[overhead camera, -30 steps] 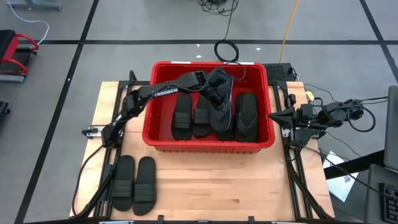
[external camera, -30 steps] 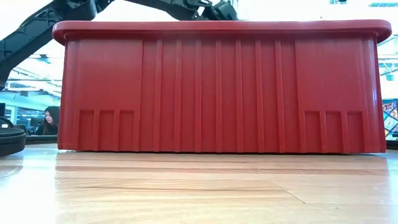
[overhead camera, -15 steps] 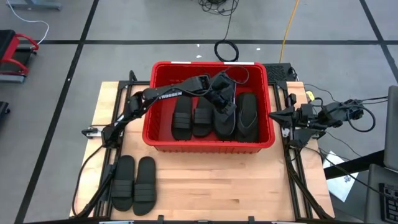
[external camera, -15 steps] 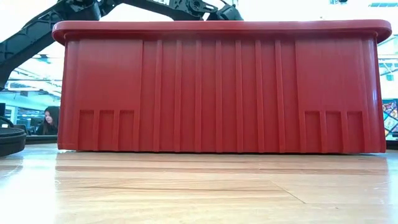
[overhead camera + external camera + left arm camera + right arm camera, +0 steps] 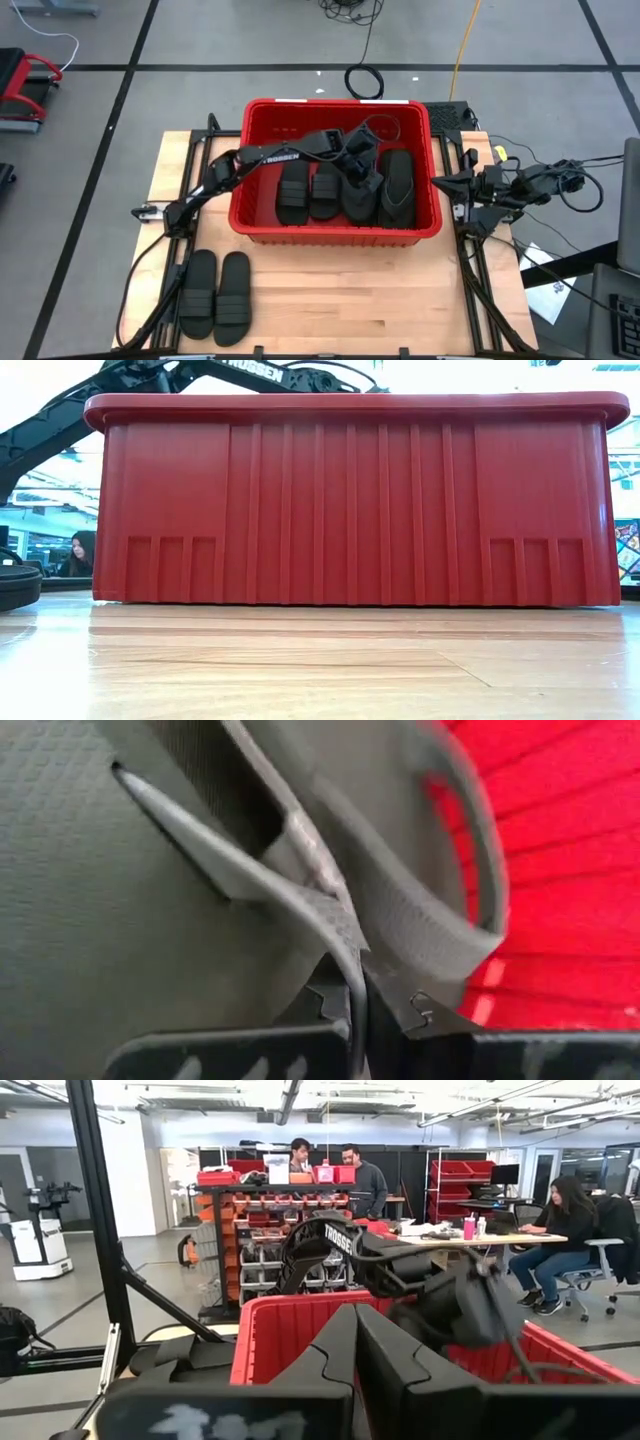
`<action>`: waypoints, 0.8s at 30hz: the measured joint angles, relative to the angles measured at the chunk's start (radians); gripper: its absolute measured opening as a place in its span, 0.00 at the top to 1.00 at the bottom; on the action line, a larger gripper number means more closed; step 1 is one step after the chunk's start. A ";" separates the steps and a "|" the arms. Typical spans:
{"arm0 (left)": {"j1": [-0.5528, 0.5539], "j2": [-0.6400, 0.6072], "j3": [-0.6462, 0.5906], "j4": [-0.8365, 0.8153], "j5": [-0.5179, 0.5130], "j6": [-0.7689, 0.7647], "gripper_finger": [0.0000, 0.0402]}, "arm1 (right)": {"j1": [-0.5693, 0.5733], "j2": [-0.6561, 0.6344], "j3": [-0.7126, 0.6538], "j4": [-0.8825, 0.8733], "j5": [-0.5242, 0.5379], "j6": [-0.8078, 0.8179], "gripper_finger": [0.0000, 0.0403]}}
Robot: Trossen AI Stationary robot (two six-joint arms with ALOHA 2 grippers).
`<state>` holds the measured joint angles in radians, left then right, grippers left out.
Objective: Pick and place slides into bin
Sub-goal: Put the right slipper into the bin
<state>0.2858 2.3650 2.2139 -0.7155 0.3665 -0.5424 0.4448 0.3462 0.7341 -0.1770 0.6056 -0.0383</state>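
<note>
From above, the red bin (image 5: 338, 232) holds four slides side by side, long axes running front to back. The left gripper (image 5: 362, 160) is inside, fingers clamped on the third sandal's strap (image 5: 400, 935). Two more slides (image 5: 216, 293) lie parallel on the surface's (image 5: 380, 300) open front-left corner.

Low down, the bin's wall (image 5: 350, 500) fills the view.

The right gripper (image 5: 445, 186), fingers closed, waits beside the bin's right rim.

The left arm stretches out to the right, its left claw (image 5: 362, 160) pointing down with fingers clamped together. The right arm waits folded at the side, right claw (image 5: 446, 186) closed.
</note>
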 joint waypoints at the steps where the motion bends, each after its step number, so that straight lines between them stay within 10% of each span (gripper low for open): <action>1: -0.002 0.010 0.000 -0.004 0.003 0.007 1.00 | 0.000 0.000 0.000 0.000 -0.001 0.001 1.00; 24: 0.007 0.022 0.000 0.092 0.063 0.053 0.99 | 0.000 0.000 0.000 0.000 -0.004 -0.005 1.00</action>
<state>0.2924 2.3875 2.2135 -0.6239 0.4294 -0.4892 0.4450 0.3462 0.7341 -0.1772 0.6014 -0.0437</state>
